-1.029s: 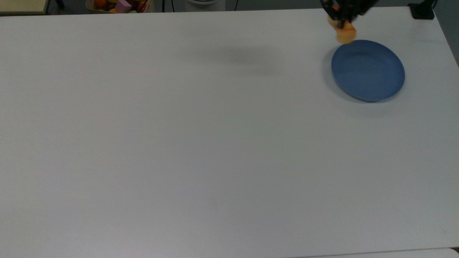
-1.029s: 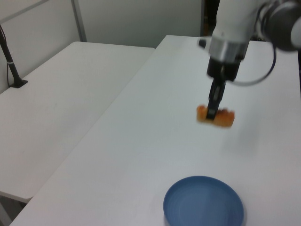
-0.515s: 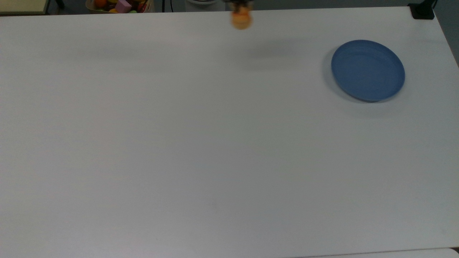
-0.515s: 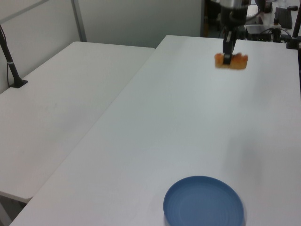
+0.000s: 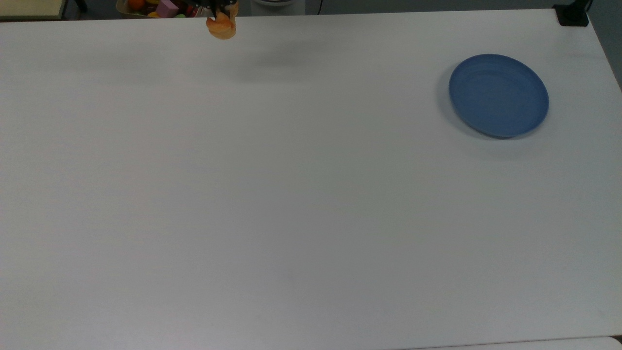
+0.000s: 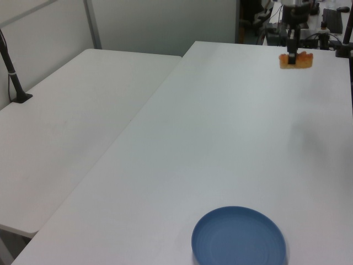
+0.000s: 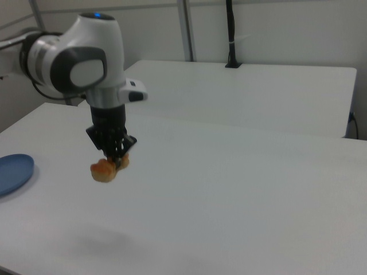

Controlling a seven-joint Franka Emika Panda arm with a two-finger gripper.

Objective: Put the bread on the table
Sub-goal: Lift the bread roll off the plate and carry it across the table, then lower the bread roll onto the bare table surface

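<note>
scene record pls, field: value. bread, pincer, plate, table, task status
bread: golden-orange roll, held in the air above the table, its shadow on the surface below
pincer: shut on the bread, pointing down
plate: blue, round, nothing on it, at the top view's right
bread vs plate: far apart; bread near the top view's upper edge, left of centre
table: white tabletop
task status: bread not yet set down
</note>
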